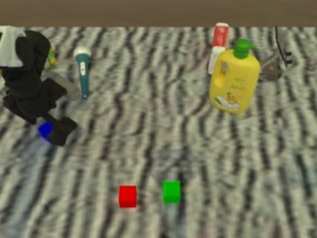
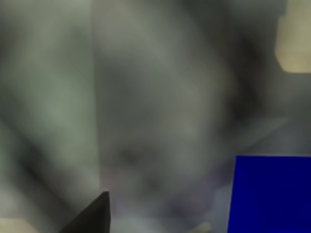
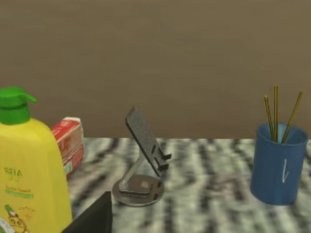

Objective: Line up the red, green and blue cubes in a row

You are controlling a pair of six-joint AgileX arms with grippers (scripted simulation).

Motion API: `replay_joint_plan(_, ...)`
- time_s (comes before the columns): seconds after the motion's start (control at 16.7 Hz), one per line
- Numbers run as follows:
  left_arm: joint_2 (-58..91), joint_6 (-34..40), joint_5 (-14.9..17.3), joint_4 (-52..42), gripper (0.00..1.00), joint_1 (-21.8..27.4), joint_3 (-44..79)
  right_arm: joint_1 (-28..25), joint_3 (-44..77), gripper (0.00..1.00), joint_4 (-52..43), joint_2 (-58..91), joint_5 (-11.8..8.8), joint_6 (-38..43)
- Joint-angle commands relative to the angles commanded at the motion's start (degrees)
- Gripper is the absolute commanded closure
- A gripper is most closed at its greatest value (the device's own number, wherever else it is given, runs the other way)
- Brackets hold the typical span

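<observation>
The red cube [image 1: 128, 196] and the green cube [image 1: 171, 191] sit side by side near the front middle of the table, a small gap between them. The blue cube [image 1: 45, 130] lies at the left, and my left gripper [image 1: 52, 131] is low over it, open, with one dark finger [image 1: 62, 132] just right of the cube. In the left wrist view the blue cube [image 2: 270, 195] fills one corner and one finger [image 2: 95, 217] stands well apart from it. My right arm is out of the top view; its wrist view shows one finger [image 3: 96, 216] set far to the side.
A yellow pump bottle [image 1: 235, 82], a red-and-white carton [image 1: 218, 43] and a phone stand [image 1: 271, 67] stand at the back right. A teal microphone [image 1: 82, 69] lies at the back left beside my left arm. A blue cup of sticks [image 3: 278, 165] shows in the right wrist view.
</observation>
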State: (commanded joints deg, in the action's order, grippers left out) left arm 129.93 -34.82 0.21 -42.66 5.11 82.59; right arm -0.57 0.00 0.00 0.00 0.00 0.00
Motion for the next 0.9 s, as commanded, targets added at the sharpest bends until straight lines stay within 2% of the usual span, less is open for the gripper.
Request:
replay_joint_plan(0.6,0.0,0.0,0.0,0.0,0.98,0.0,0.0,0.0,0.0,0.00,0.0,0.0,0.0,0.0)
replay_joint_plan(0.9,0.0,0.0,0.0,0.0,1.00,0.0,0.0,0.0,0.0,0.00,0.0,0.0,0.0,0.0)
